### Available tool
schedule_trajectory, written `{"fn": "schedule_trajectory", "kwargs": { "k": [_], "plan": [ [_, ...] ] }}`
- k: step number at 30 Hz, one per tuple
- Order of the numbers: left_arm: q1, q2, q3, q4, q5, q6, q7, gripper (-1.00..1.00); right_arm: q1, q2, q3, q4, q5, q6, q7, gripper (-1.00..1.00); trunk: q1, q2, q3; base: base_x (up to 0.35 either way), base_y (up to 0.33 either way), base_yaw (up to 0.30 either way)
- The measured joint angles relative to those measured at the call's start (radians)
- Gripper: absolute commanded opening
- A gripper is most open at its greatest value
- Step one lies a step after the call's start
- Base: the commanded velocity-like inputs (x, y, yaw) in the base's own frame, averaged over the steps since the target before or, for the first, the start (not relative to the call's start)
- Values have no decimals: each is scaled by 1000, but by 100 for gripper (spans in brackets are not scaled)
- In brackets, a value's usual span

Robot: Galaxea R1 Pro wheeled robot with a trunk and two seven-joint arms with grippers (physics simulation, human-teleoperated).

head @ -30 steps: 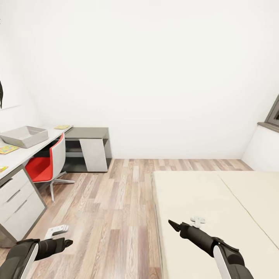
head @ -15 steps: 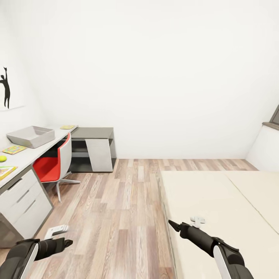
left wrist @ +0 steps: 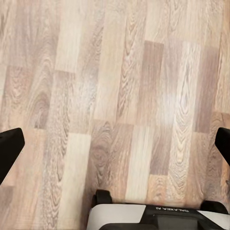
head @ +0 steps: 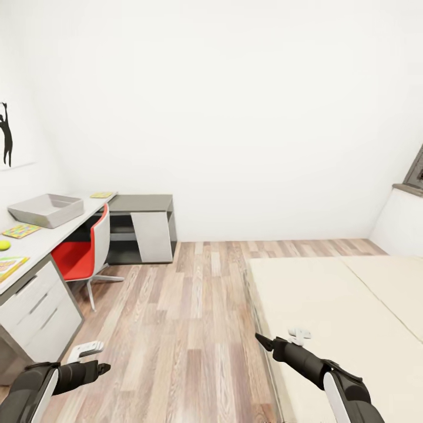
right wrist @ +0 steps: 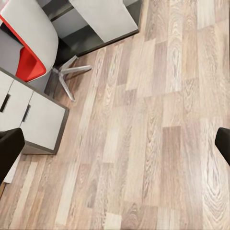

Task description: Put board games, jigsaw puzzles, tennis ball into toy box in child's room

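L arm (head: 41, 385) & R arm (head: 329, 376): glossy black shells w/ white panels on forearms, tapering to black wrists. Grippers black in head view; black fingers (left wrist: 9, 151) in wrist views. White housing w/ small light lettering on black, black mount.

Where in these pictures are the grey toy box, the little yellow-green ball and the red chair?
toy box (head: 44, 210): head view, on its near grey side wall.
tennis ball (head: 4, 245): head view, middle of the ball, on the table.
red chair (head: 73, 259): head view, on the red seat cushion.
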Motion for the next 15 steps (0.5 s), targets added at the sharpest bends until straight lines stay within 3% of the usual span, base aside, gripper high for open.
{"fn": "schedule_trajectory", "kwargs": {
  "k": [15],
  "plan": [
    [0, 0, 0, 0, 0, 0, 0, 100, 0, 0, 0, 0, 0, 0, 0, 100, 0, 0, 11, 0, 259, -242]
  ]
}}
